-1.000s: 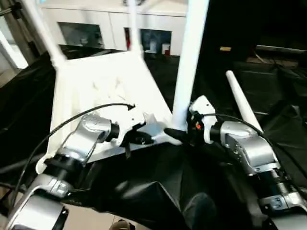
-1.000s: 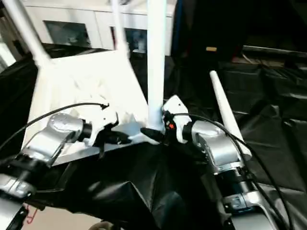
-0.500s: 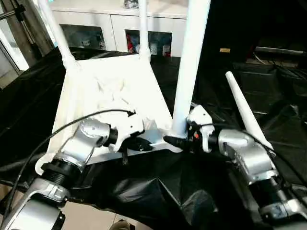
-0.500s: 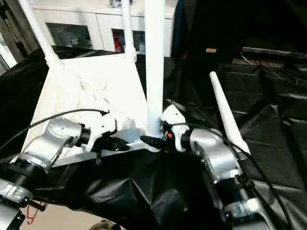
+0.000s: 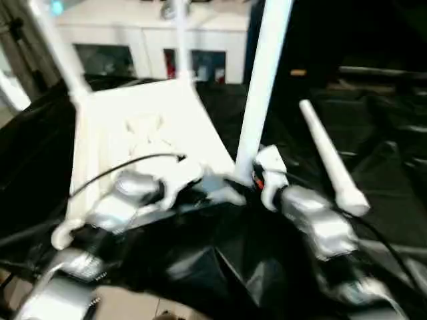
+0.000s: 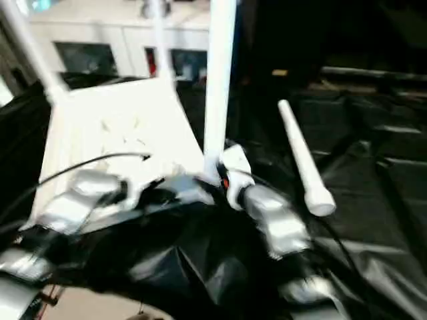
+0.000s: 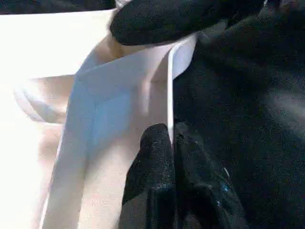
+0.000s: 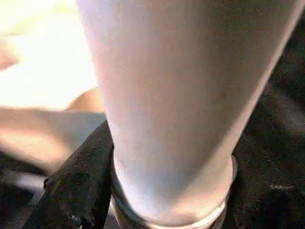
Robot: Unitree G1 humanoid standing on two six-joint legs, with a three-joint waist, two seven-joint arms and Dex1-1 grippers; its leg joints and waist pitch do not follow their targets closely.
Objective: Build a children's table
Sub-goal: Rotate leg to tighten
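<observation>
At the near right corner of the upside-down table top [image 5: 143,133], a white leg [image 5: 261,87] stands upright in its socket, and the right gripper [image 5: 245,181], the nearer one, closes around its base. The left gripper [image 7: 172,157] pinches the top's near rim just to the left. A fourth leg [image 5: 328,160] lies loose on the black cloth [image 5: 373,193] to the right, long axis running near to far.

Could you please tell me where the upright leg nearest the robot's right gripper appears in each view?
Left eye: upright leg right of centre, running off the top.
Right eye: the same leg at centre, top to middle.
Left wrist: I cannot make it out.
Right wrist: close up, across the middle.
Shared landmark: the tabletop rim.
</observation>
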